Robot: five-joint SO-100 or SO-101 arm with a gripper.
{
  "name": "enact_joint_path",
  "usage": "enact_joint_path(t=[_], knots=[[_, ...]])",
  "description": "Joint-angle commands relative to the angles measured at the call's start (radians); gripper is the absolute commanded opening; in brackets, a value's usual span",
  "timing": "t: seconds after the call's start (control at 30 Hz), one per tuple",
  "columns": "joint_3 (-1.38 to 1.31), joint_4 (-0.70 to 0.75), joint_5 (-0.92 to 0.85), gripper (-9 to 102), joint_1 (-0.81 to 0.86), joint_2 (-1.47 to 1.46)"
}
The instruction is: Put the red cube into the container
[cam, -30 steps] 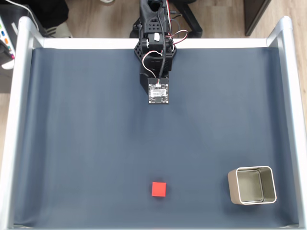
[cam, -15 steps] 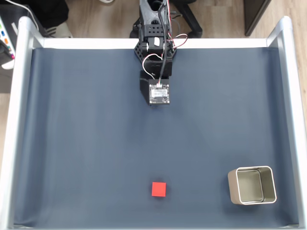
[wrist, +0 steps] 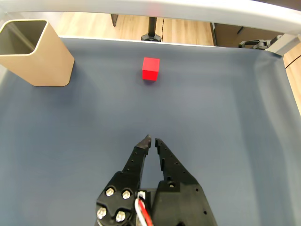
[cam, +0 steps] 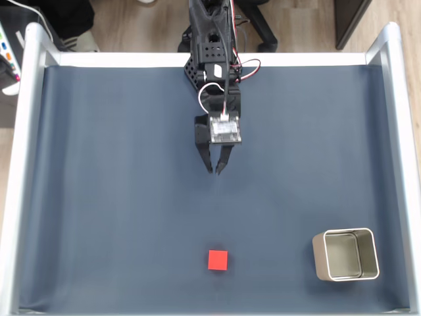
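Overhead in the fixed view, gripper (cam: 214, 170) with tips nearly together and holding nothing, red cube (cam: 218, 260) well below it on the dark mat (cam: 99, 197), container (cam: 345, 255) far right, then wrist view, gripper (wrist: 151, 141) almost closed, red cube (wrist: 150, 68) ahead, container (wrist: 33, 52) upper left

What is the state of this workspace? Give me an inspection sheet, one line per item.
Surface: dark blue mat inside a pale raised frame; smooth, no spills seen.
Job's things: red cube lies flat on the mat near the lower edge of the fixed view, untouched; container stands upright and open to its right, apart from it, with nothing inside.
Clutter: nothing seen on the mat.
Gripper: gripper is above the mat, well short of the cube, fingers nearly together and holding nothing.
Cables: red, white and black wires loop along the arm, off the mat.
Surroundings: wooden floor beyond the frame; dark furniture legs at the top.
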Motion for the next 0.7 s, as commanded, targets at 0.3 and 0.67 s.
enact_joint_path(t=[0.3, 0.67], knots=[[-0.428, -0.021, -0.055, 0, 0.025, -0.423], [-0.761, -0.006, -0.121, 13, 0.067, -0.793]])
